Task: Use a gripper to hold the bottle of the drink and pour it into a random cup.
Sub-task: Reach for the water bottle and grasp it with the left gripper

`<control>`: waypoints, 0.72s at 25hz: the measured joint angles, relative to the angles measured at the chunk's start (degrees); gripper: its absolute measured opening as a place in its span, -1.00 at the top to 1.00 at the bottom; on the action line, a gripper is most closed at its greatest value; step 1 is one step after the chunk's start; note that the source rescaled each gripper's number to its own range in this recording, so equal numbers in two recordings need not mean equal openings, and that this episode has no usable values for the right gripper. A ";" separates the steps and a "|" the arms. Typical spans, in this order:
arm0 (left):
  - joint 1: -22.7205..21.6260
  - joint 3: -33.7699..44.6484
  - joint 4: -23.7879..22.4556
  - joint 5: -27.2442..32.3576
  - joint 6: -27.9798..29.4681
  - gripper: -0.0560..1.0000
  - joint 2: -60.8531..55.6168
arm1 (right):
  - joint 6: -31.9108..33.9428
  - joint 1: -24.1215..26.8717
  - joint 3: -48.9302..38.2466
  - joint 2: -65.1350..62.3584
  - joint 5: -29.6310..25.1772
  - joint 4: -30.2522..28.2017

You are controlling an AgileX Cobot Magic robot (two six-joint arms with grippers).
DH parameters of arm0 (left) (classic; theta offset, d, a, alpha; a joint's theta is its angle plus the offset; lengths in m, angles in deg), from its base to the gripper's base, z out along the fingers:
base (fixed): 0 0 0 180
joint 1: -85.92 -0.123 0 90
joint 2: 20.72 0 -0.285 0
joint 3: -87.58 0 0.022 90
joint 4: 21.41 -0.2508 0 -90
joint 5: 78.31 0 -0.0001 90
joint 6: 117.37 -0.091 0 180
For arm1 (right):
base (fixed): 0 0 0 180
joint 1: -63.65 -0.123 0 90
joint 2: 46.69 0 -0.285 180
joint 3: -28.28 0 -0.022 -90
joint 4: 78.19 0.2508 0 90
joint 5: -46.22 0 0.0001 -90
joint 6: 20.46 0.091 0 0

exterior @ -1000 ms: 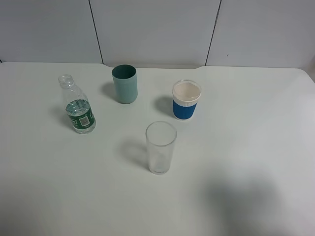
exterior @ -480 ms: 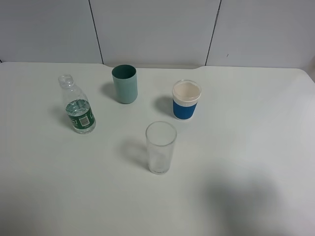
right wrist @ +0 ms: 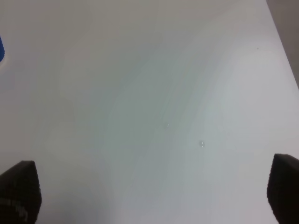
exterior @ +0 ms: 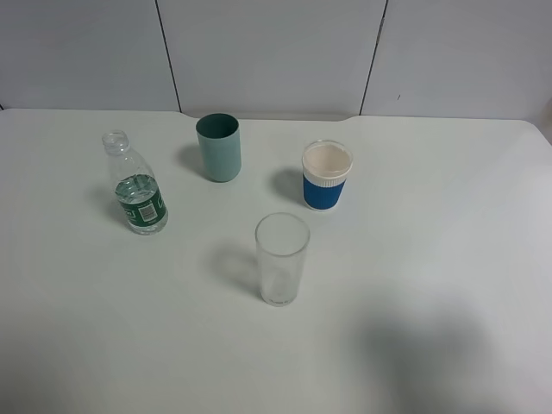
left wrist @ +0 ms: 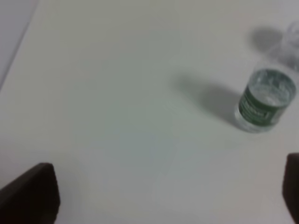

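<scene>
The bottle of the drink (exterior: pixel 138 194), clear with a dark green label and no cap, stands upright at the table's left. It also shows in the left wrist view (left wrist: pixel 265 100). The cup (exterior: pixel 281 259), a tall clear glass tumbler, stands near the middle, empty. Neither arm shows in the exterior high view. In the left wrist view my left gripper (left wrist: pixel 161 198) shows only as two dark fingertips far apart, open and empty, well short of the bottle. My right gripper (right wrist: pixel 149 191) is likewise open and empty over bare table.
An opaque teal cup (exterior: pixel 218 147) stands at the back, between bottle and a white cup with a blue sleeve (exterior: pixel 327 175). The white table (exterior: pixel 448 216) ends at a grey panelled wall behind. A soft shadow lies on the table's front right.
</scene>
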 joint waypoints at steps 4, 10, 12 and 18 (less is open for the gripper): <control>0.00 -2.54 -0.67 -0.67 -3.05 -1.00 5.74 | 0.00 0.00 0.00 0.00 0.00 0.00; 0.00 -6.07 -0.73 -1.15 -9.57 -1.00 13.93 | 0.00 0.00 0.00 0.00 0.00 0.00; 0.16 -6.69 -0.73 -1.28 -11.15 -1.00 16.71 | 0.00 0.00 0.00 0.00 0.00 0.00; 5.73 -6.79 -0.73 -1.92 -16.57 -1.00 24.03 | 0.00 0.00 0.00 0.00 0.00 0.00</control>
